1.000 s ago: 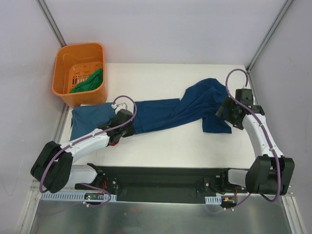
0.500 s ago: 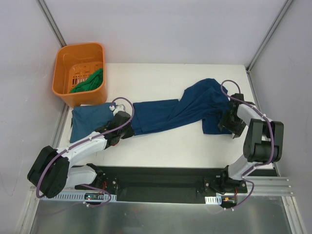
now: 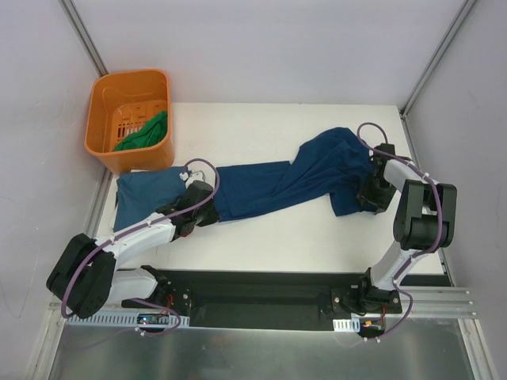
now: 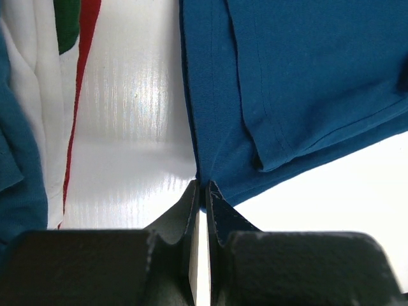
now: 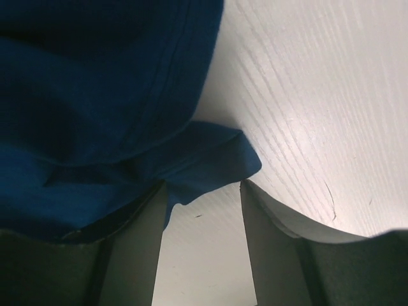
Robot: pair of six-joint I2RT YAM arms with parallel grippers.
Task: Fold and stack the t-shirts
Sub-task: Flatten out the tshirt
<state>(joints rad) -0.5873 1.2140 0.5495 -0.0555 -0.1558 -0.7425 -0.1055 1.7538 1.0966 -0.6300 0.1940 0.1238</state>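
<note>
My left gripper (image 4: 203, 191) clamps the blue t-shirt (image 3: 261, 186) by its hem; the right gripper (image 5: 204, 210) has reached its far corner, jaws closing, nothing gripped yet, so spreading nears.

The left gripper (image 4: 203, 196) is seen at the bottom centre; its two dark fingers (image 4: 224, 220) are pressed together, and the lower edge of a blue t-shirt (image 4: 306, 76) is pinched between their tips; the cloth is drawn to a small point at the pinch. The upper right is filled by that shirt; a stitched hem is shown along its edge, and one layer is laid over another. A glossy white surface (image 4: 134, 127) is exposed left of it; further left, a red cloth (image 4: 86, 38), a green cloth (image 4: 67, 22) and a white cloth (image 4: 32, 83) are layered; a teal cloth (image 4: 16, 166) is cut off by the left edge.
</note>
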